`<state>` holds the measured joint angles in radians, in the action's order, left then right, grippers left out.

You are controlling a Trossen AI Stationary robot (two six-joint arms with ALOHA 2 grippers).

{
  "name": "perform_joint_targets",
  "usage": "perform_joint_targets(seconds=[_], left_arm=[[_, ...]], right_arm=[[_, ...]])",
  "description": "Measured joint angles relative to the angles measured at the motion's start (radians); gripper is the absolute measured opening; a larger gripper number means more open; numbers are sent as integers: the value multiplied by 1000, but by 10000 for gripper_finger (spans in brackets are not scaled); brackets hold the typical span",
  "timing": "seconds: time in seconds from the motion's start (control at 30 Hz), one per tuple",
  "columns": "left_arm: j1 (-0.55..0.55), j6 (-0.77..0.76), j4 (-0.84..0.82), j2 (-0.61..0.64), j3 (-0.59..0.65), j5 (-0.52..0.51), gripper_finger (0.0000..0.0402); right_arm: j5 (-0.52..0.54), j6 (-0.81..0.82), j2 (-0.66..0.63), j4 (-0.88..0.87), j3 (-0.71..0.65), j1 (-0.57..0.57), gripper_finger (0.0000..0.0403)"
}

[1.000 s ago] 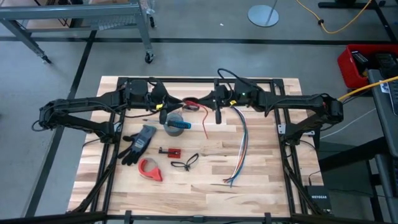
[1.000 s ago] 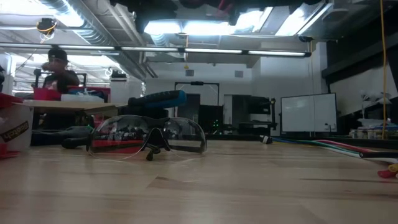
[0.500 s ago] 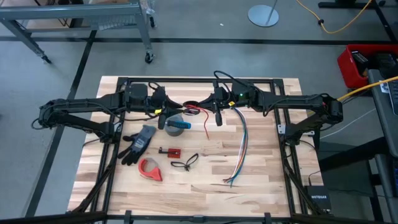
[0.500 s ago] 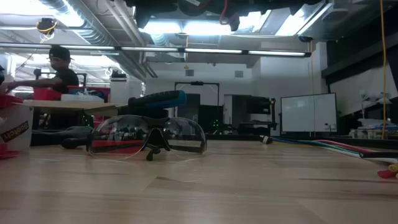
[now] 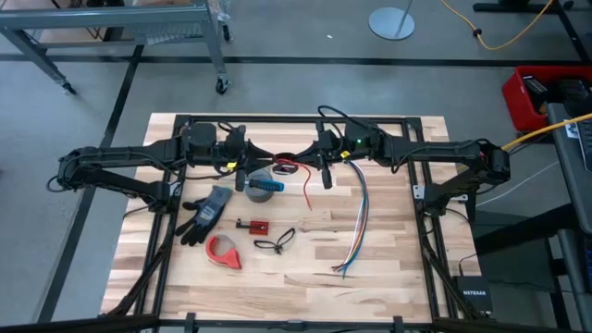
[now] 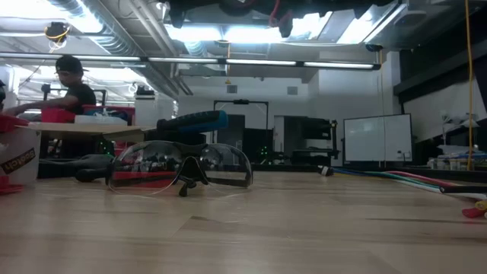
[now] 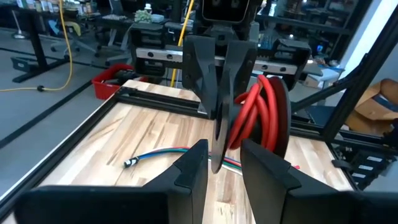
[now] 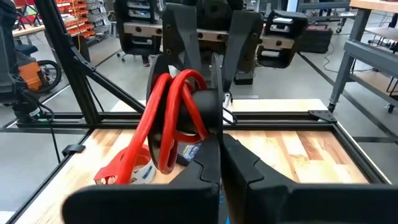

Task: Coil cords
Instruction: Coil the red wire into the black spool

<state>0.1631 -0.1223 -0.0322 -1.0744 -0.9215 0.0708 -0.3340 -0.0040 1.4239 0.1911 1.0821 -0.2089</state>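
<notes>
From above I see both dark arms stretched level along the far side of the pale wooden bench, wrists turned inward so the two hands face each other over the middle. My left hand sits just left of centre, my right hand just right of it, and the thin red cord with black parts hangs in a small round coil between them, held up off the boards. The left wrist camera shows what the overhead cannot: the left hand's fingers stand slightly apart with nothing between them, while across from them the right hand pinches the red coil at its rim. The right wrict camera confirms it: the right hand is clamped tight on the black part of the cord, red loops drooping beside it. Below the coil on the bench the overhead view shows a grey tape roll with a blue-handled tool across it, a grey work glove, a red tape dispenser and a long multicoloured wire bundle. The low camera catches clear safety glasses and a person far behind.
</notes>
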Motion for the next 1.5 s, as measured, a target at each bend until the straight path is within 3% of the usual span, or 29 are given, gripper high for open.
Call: perform_joint_targets(seconds=[0.2, 0.7, 0.97, 1.5], left_arm=[[0, 21, 19, -1, 0, 0, 76], [0, 27, 41, -1, 0, 12, 5], [0, 22, 42, -1, 0, 11, 1], [4, 18, -45, 40, 0, -60, 0]], right_arm=[[-13, 0, 0, 31, 0, 0, 1], [-34, 2, 0, 48, 0, 0, 1], [-34, 2, 0, 49, 0, 0, 3], [2, 1, 0, 106, 0, 0, 112]])
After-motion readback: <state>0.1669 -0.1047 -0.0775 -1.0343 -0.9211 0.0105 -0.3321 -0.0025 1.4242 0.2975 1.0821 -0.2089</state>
